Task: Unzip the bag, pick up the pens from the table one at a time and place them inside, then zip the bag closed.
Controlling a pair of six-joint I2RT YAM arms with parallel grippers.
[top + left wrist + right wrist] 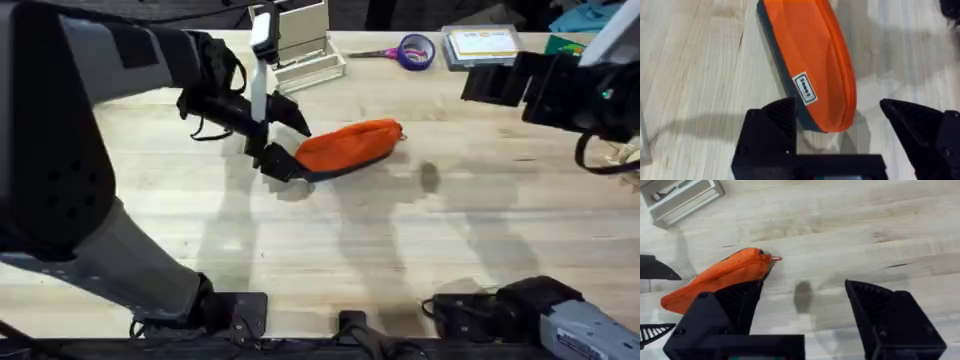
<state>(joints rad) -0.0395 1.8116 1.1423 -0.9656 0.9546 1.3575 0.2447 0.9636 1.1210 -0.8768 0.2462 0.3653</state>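
Orange bag point(348, 147) mid-table point(400, 240), left end effector point(283, 143) spread astride its end — right end effector point(805, 310) spread, well apart.

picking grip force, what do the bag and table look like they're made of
Bag: soft woven fabric, matte orange over a dark underside; it sags and creases, has a stitched seam along the top and a small sewn-on white label.

Table: pale wood planks or wood-look laminate; long grain lines and board joints show, with a slight sheen. Which of the two can't be told from the look.
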